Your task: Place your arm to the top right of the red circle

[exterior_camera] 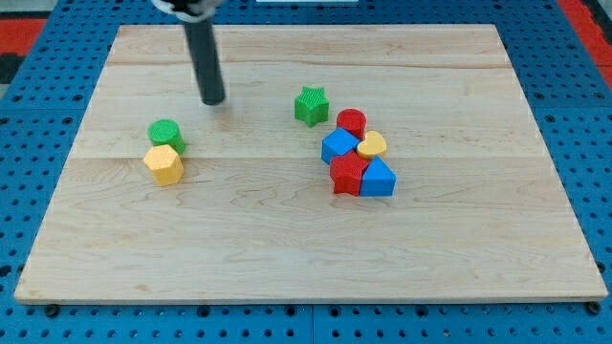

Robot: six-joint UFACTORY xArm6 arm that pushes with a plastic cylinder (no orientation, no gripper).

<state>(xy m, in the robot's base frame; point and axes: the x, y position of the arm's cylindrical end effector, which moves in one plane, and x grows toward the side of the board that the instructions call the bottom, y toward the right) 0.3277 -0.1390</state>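
On a wooden bench (287,239), my tip (212,100) rests toward the view's upper left, above and right of a green cylinder (165,134) that touches a yellow hexagon (163,164). Well apart, right of centre, the red circle (351,122) tops a tight cluster: blue cube (338,146), yellow heart (372,145), red block (347,175), blue block (378,178). A green star (311,105) sits just left of it. The rod carries no hand, so no grip state applies.
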